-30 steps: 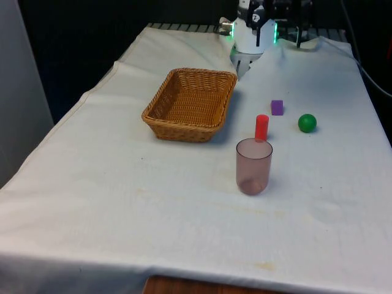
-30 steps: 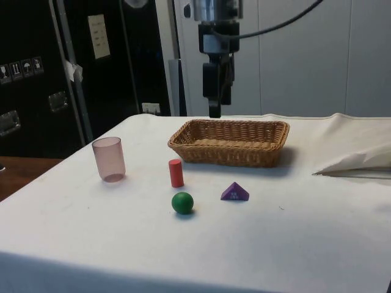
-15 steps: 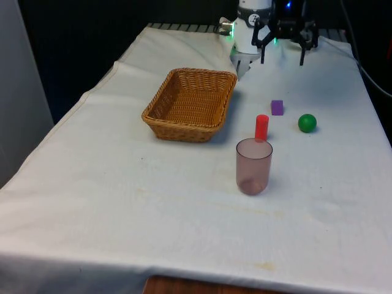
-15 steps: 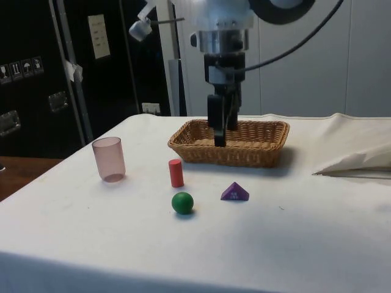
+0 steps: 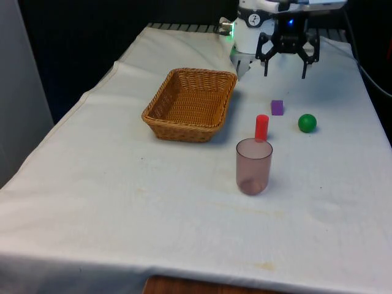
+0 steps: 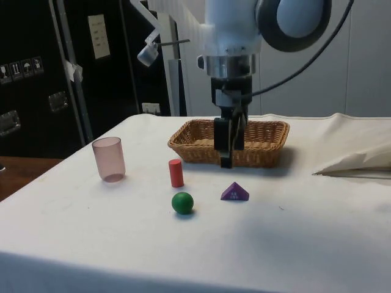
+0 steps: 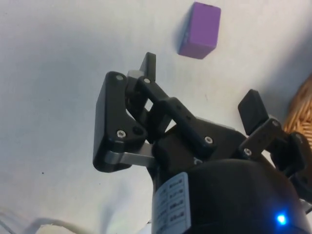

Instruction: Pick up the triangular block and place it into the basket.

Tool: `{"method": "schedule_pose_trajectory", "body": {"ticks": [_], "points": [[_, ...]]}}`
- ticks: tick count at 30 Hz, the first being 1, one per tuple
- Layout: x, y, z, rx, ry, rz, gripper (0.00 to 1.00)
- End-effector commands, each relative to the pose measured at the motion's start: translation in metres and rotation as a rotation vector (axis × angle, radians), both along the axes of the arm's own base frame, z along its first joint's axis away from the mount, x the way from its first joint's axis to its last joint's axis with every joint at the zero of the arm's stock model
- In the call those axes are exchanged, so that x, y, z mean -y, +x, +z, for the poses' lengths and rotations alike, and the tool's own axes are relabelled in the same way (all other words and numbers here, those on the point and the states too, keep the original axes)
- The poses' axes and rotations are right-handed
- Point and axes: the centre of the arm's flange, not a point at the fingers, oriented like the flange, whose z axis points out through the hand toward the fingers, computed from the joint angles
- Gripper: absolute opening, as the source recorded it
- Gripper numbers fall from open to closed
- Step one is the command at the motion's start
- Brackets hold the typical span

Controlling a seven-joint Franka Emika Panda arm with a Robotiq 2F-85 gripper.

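Lower and farther out over the cloth than half a second ago, the gripper (image 5: 285,67) has dropped from the far end of the table toward the small things, and in the side view it (image 6: 227,146) now hangs in front of the basket (image 6: 256,149), fingertips well above the cloth. Its two fingers stand wide apart and hold nothing; the wrist view shows a broad gap between them (image 7: 200,85). Just past the fingertips lies the purple triangular block (image 7: 200,30), resting flat on the table (image 5: 153,202), not yet between the fingers. In the side view the block (image 6: 234,192) sits just below and slightly to the right of the claw, with a green ball (image 6: 182,202) near it, a red cylinder (image 6: 176,173) a little farther off and a tinted cup (image 6: 109,159) beyond that. The step in hand looks to be the approach. To do it well, the claw should probably shift until the block is centred in the gap, then descend straight, closing on the flat parallel ends instead of the sloped faces, which could squeeze it out, and staying clear of the ball.
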Motion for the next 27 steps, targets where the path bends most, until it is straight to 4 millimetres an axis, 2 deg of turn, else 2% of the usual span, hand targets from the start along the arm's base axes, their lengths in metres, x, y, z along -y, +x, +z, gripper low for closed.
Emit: {"method": "schedule_pose_trajectory", "body": {"ticks": [1,16,26,27], "points": [[-0.002,0.001,-0.002,0.010,-0.004,-0.001,1.00],[-0.006,0.001,-0.029,0.032,0.013,0.010,1.00],[-0.005,-0.006,-0.042,0.059,0.023,0.016,1.00],[-0.001,-0.005,-0.043,0.079,0.019,0.018,1.00]]}}
